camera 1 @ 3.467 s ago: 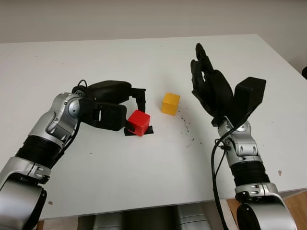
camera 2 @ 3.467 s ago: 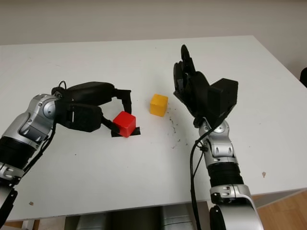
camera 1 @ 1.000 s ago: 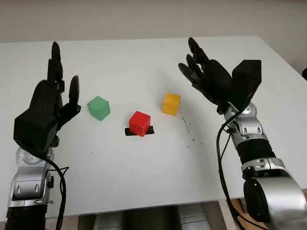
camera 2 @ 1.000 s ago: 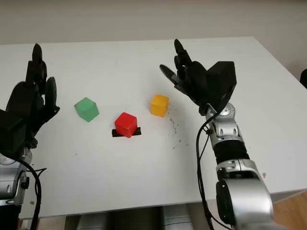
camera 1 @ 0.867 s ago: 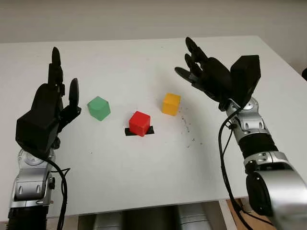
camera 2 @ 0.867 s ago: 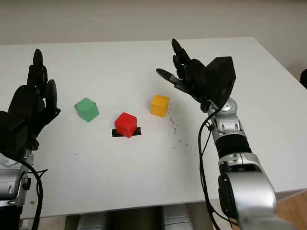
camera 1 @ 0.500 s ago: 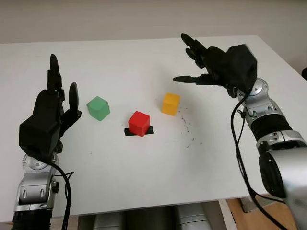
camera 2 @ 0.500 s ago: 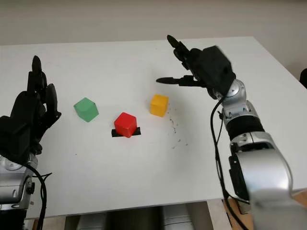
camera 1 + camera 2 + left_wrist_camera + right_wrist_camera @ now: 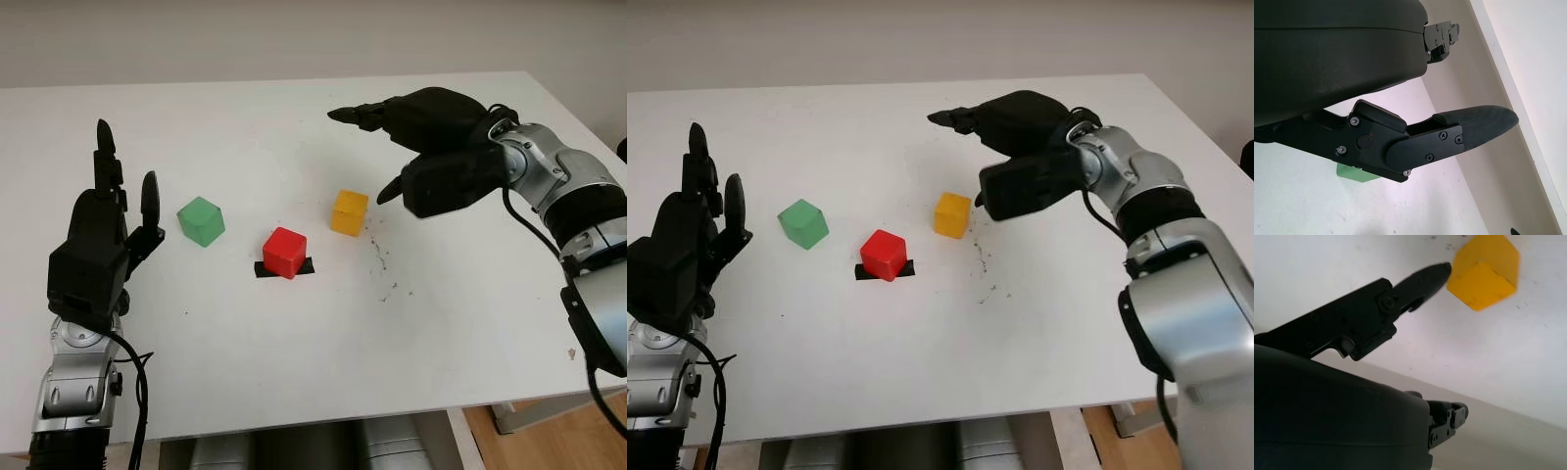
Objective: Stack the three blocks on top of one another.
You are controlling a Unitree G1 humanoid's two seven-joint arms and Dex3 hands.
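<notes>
Three blocks sit apart on the white table [image 9: 294, 372]. The green block [image 9: 201, 220] is at the left, the red block [image 9: 285, 252] stands on a black mark in the middle, and the yellow block [image 9: 349, 212] is to its right. My right hand [image 9: 392, 157] hovers open over and just right of the yellow block [image 9: 1484, 271], palm turned down, holding nothing. My left hand [image 9: 103, 235] is raised at the left, open, beside the green block [image 9: 1354, 174].
A black tape mark [image 9: 284, 269] lies under the red block. Small dark specks [image 9: 387, 274] dot the table right of the yellow block. The table's front edge runs along the bottom.
My right hand has turned palm-down and swung left and lower toward the yellow block. The left hand has risen. The blocks have not moved since one second ago.
</notes>
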